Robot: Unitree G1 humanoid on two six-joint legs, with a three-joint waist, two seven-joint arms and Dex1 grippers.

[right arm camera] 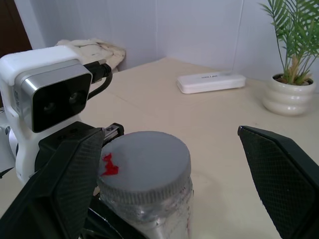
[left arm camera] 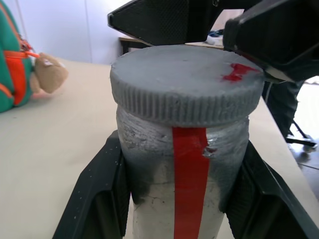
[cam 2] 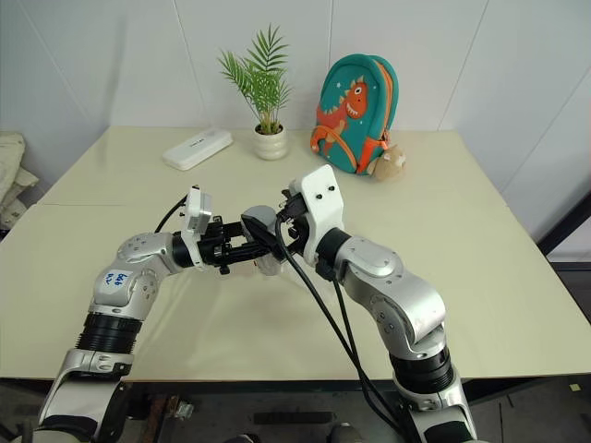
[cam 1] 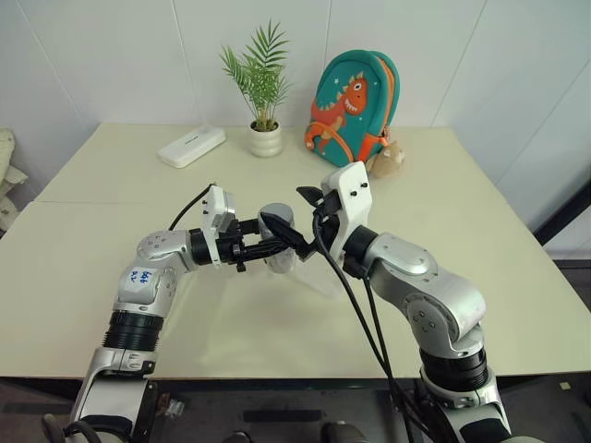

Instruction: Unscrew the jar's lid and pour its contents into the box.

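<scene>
Nearest the head camera, the two arms meet above the front half of the cream table point(cam 1: 480, 305). The left gripper point(cam 1: 263, 247) is clenched on the jar point(left arm camera: 185, 175), its black fingers point(left arm camera: 102, 191) pressed to either side of the silvery body just below the cap, the red stripe facing the left wrist camera. The lid point(right arm camera: 145, 165) sits on the jar, red mark on top. The right gripper point(right arm camera: 169, 189) stands wide apart, one finger point(right arm camera: 62, 181) at the lid's edge, the other well clear; whether the near finger touches the cap is hard to tell. From the head views the jar is largely hidden behind the fingers and dark cables, and its lower part is cut off in both wrist views. Nothing inside the jar can be made out through its wall.

Farther back on the table lie a flat white oblong device point(cam 1: 191, 146), a white pot with a small palm point(cam 1: 264, 137), and a teal dinosaur backpack point(cam 1: 355, 106) with a small tan toy point(cam 1: 389, 159) beside it. White walls close the room behind.
</scene>
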